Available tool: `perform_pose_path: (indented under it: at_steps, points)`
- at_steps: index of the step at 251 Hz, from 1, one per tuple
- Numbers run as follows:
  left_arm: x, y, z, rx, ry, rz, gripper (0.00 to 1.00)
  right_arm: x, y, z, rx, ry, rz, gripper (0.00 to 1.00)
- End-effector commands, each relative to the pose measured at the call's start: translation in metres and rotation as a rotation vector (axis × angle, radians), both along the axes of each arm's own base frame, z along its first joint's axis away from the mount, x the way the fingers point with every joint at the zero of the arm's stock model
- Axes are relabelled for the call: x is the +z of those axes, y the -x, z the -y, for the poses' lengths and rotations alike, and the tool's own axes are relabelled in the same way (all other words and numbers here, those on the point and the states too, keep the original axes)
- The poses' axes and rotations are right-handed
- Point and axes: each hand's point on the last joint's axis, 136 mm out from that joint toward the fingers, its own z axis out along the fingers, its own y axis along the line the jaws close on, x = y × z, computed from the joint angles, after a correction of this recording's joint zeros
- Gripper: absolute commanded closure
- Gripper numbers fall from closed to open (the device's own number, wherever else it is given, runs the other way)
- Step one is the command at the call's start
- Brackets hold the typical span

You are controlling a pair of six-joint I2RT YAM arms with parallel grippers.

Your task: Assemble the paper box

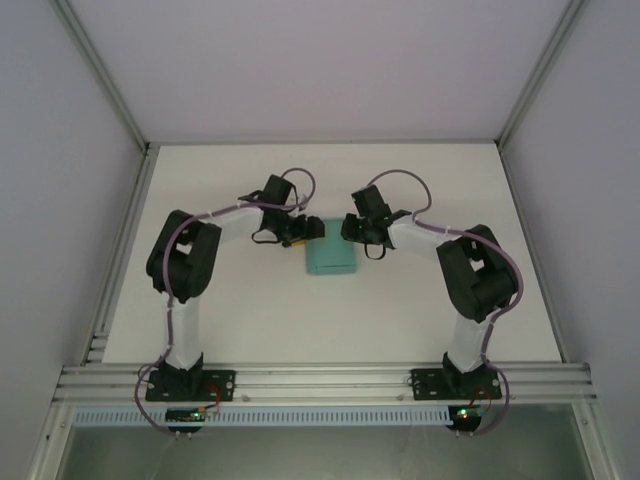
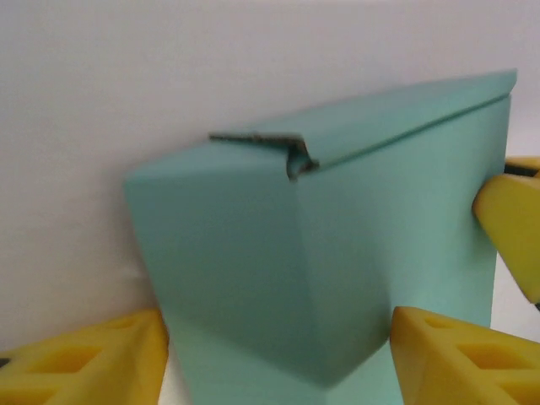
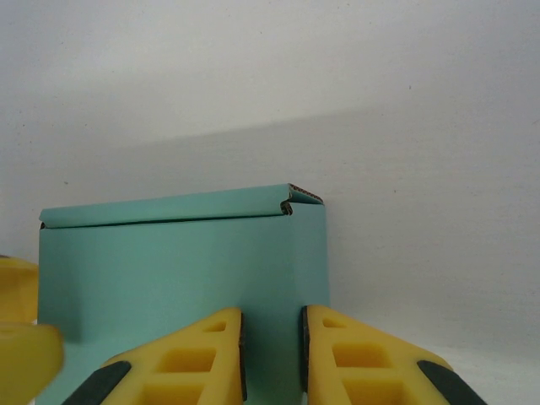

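The paper box is a small teal-green box standing on the white table between the two arms. In the left wrist view a corner of the paper box faces me. My left gripper is open, with one yellow finger close against each side of that corner. In the right wrist view a side wall of the paper box stands upright, its folded top edge rolled over. My right gripper sits in front of that wall near its right edge. Its pads are a narrow gap apart and pinch nothing.
The white table is bare around the box. An aluminium rail runs along the near edge, and white walls enclose the sides and back. A right gripper finger is near the box's far side. A left gripper finger is at the left edge.
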Motion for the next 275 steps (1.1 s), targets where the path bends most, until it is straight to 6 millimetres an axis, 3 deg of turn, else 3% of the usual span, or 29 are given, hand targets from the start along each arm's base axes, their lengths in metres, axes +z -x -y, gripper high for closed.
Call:
perform_pose_path:
  at_steps: [1, 58, 96, 141, 163, 180, 201, 228, 254, 275]
  points:
    - [-0.005, 0.010, 0.013, -0.033, 0.038, -0.023, 0.42, -0.086, 0.090, 0.035, 0.043, 0.169, -0.386, 0.77]
    - [-0.015, 0.005, 0.025, -0.041, 0.071, -0.046, 0.61, -0.080, 0.091, 0.011, 0.134, 0.025, -0.374, 0.71]
    - [-0.023, 0.008, 0.031, -0.063, 0.063, -0.078, 0.62, -0.083, 0.093, 0.008, 0.147, 0.011, -0.388, 0.71]
    - [-0.040, 0.010, 0.017, -0.040, -0.038, -0.082, 0.59, -0.079, 0.090, 0.008, 0.155, 0.024, -0.361, 0.71]
    - [-0.047, 0.008, 0.023, -0.025, -0.028, -0.094, 0.69, -0.079, 0.090, 0.005, 0.164, 0.028, -0.360, 0.71]
    - [-0.056, 0.007, 0.029, -0.031, -0.042, -0.101, 0.70, -0.080, 0.090, 0.004, 0.165, 0.036, -0.361, 0.71]
    - [-0.066, 0.009, 0.030, -0.040, -0.094, -0.108, 0.68, -0.079, 0.092, 0.003, 0.168, 0.061, -0.365, 0.71]
    - [-0.072, 0.014, 0.017, -0.048, -0.186, -0.107, 0.64, -0.078, 0.093, 0.008, 0.158, 0.094, -0.369, 0.71]
    - [-0.063, 0.019, -0.001, -0.035, -0.221, -0.088, 0.53, -0.079, 0.094, 0.020, 0.118, 0.145, -0.381, 0.71]
    - [-0.047, 0.020, -0.015, -0.011, -0.217, -0.070, 0.38, -0.078, 0.094, 0.031, 0.090, 0.201, -0.380, 0.71]
